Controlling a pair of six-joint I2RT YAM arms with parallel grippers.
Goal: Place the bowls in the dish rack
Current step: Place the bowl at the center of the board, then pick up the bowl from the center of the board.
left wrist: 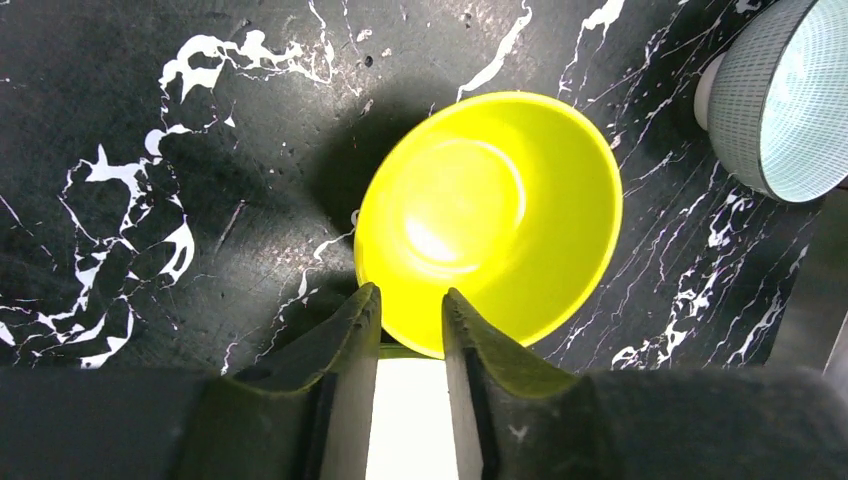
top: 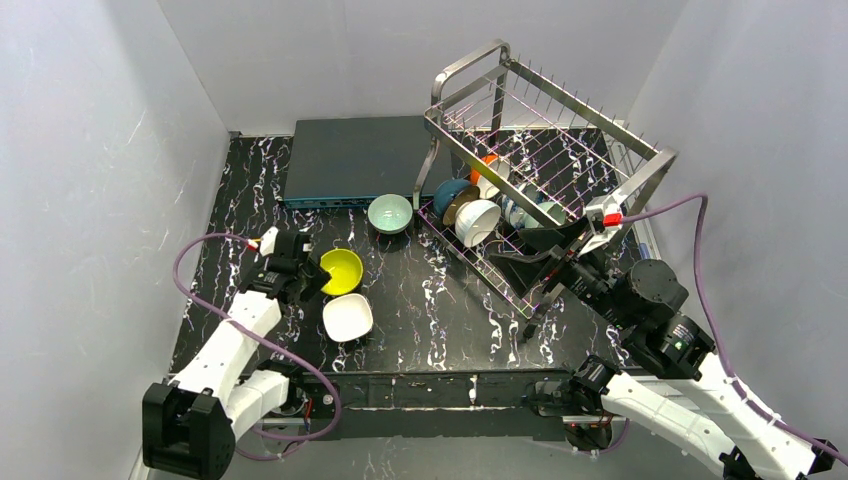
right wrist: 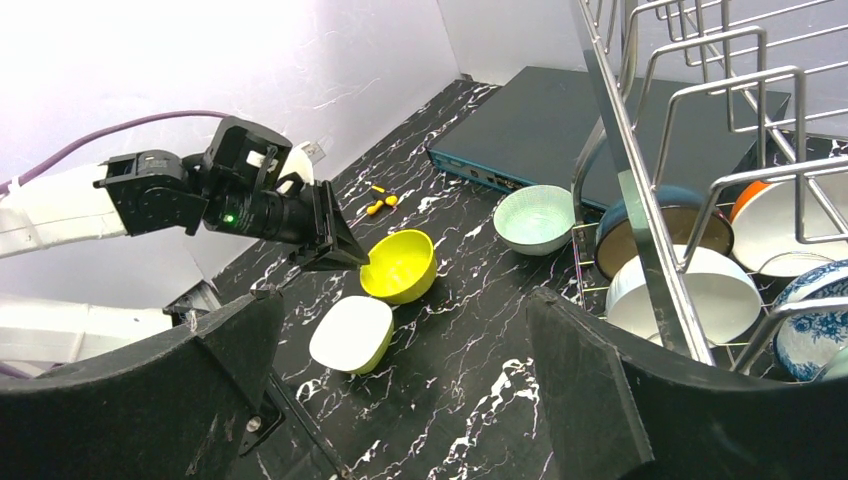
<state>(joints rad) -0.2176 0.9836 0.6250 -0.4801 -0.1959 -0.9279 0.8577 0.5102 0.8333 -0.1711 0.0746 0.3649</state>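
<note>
Pick-up in hand: left jaws narrowly apart astride the rim of the yellow bowl point(left wrist: 490, 210) on the table point(left wrist: 150, 100), grip unconfirmable; right jaws wide, empty, by the rack point(top: 655, 165); next needs firm clamping and lift.

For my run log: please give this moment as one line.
left gripper: slightly open astride yellow bowl rim | right gripper: open, empty, beside dish rack

1. Lime-yellow bowl point(left wrist: 490, 215) at the left gripper's point(left wrist: 410, 300) tips: plain, glossy.
2. Mint bowl point(left wrist: 790, 95) ahead-right of that gripper: pale green inside, fine grey grid outside.
3. Table point(left wrist: 120, 100) beneath it: black with white marble veining.
4. Floral bowl point(right wrist: 812, 335) beside the right gripper's point(right wrist: 400, 310) right finger: blue on white.
</note>
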